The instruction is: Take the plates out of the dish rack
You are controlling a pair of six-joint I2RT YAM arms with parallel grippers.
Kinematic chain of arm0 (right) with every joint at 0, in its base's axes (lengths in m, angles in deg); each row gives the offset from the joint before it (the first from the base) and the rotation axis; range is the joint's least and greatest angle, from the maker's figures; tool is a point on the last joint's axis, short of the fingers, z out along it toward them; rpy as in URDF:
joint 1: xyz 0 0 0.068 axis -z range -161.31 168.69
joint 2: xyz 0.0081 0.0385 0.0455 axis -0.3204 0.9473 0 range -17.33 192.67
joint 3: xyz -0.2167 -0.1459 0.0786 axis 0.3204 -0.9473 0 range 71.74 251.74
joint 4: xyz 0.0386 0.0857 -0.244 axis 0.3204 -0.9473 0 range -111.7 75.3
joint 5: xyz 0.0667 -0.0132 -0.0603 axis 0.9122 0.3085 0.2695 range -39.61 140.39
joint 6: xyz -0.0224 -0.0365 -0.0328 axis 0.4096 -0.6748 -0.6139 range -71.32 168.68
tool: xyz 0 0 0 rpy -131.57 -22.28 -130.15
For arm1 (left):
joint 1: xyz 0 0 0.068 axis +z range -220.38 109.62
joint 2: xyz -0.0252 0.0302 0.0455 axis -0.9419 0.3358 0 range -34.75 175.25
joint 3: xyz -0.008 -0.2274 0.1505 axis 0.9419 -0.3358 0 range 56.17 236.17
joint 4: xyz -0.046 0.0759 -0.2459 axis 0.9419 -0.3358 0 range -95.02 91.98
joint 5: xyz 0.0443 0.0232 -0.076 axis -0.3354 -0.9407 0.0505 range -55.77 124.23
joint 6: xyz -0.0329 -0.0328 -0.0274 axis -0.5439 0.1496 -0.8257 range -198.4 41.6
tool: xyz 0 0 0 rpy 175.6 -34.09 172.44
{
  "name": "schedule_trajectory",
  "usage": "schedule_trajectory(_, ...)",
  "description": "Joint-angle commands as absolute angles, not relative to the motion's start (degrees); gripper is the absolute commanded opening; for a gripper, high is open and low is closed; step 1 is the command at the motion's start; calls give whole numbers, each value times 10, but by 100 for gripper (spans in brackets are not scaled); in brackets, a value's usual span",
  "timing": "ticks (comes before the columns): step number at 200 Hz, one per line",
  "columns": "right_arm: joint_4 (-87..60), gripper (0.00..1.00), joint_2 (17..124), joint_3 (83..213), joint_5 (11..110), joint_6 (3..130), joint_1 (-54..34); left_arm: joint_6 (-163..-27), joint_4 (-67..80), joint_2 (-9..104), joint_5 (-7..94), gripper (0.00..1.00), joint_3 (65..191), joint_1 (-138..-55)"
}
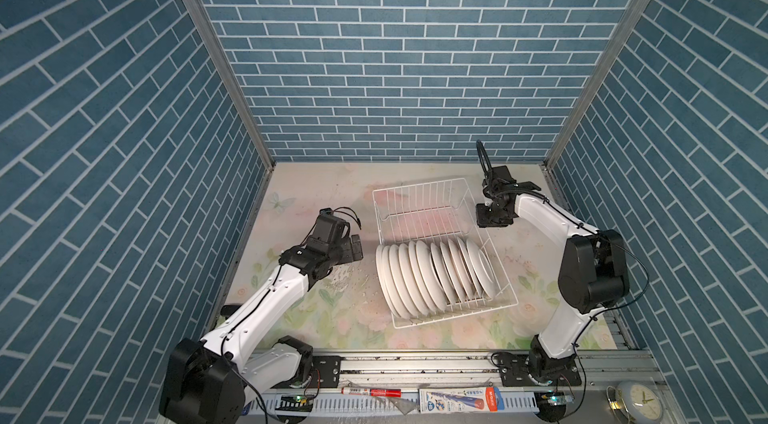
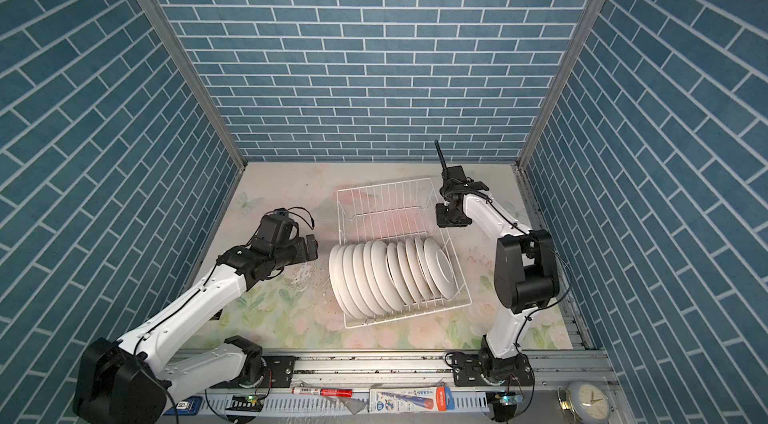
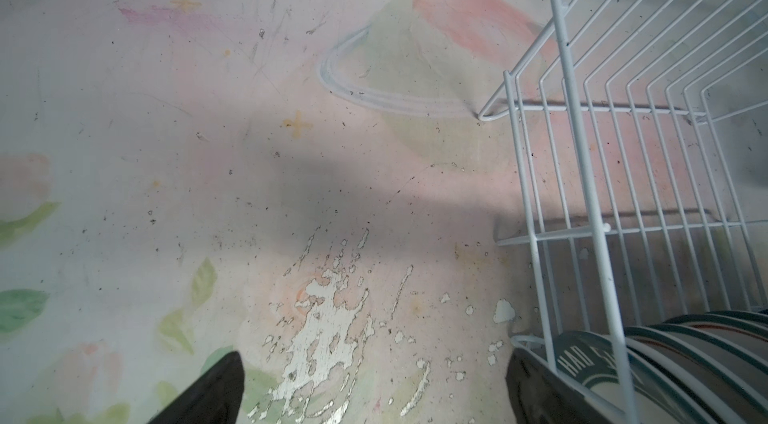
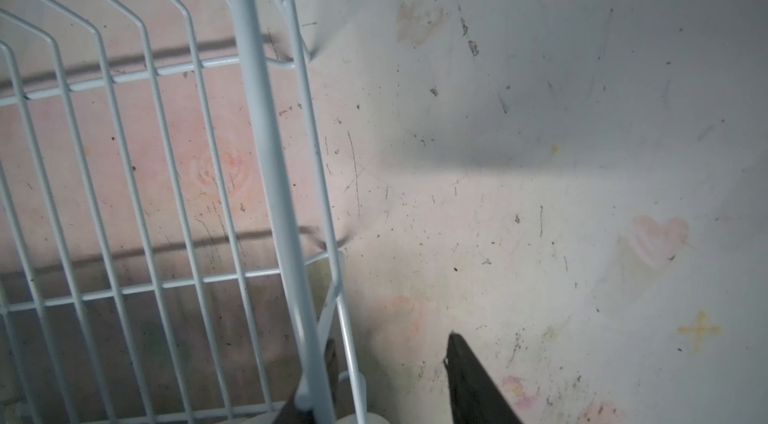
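blue brick-pattern walls (image 1: 395, 48) box in a desk (image 1: 353, 330) covered with a faded floral sheet. the dish rack (image 1: 419, 185) sits near the middle of the desk, between the two arms. its far half is bare wire. the plates (image 1: 432, 276) stand on edge in a tight row across its near half, white backs up, all leaning the same way in both top views. the left wrist view shows the plates (image 3: 665, 359) from the other side, with dark green rims and some lettering on the nearest face.

the left fingers (image 1: 356, 253) hang just beside the rack's left side, level with the first plate and low over a worn patch (image 3: 324, 339) where the sheet has flaked. they are released and spread wide, holding nothing. one finger tip is close against the rack wall by the plates, though i cannot tell if it touches.

the right fingers (image 4: 469, 388) point down at the far right side of the dish rack (image 4: 266, 152). they are partway apart and straddle the side rim wire. the outer finger is clear of the wire. the inner one is mostly hidden behind the rim, so contact there is unclear.

along the near rail (image 1: 415, 364) lie a red marker (image 1: 370, 392) and a small clock (image 1: 642, 401).
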State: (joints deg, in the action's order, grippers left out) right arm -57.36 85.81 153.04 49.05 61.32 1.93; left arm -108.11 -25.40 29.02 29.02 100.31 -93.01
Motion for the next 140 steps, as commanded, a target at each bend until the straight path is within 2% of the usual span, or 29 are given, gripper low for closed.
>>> schedule_trajectory(1,-583,41,886,1583,451,586,19,-1072,-269,294,281,99,1020,-927)
schedule_trajectory(88,-626,22,959,1688,390,546,-9,-1068,-265,304,286,99,1021,-915)
schedule_trajectory(140,-642,15,1010,1763,382,503,-19,-1065,-275,296,285,99,1021,-911)
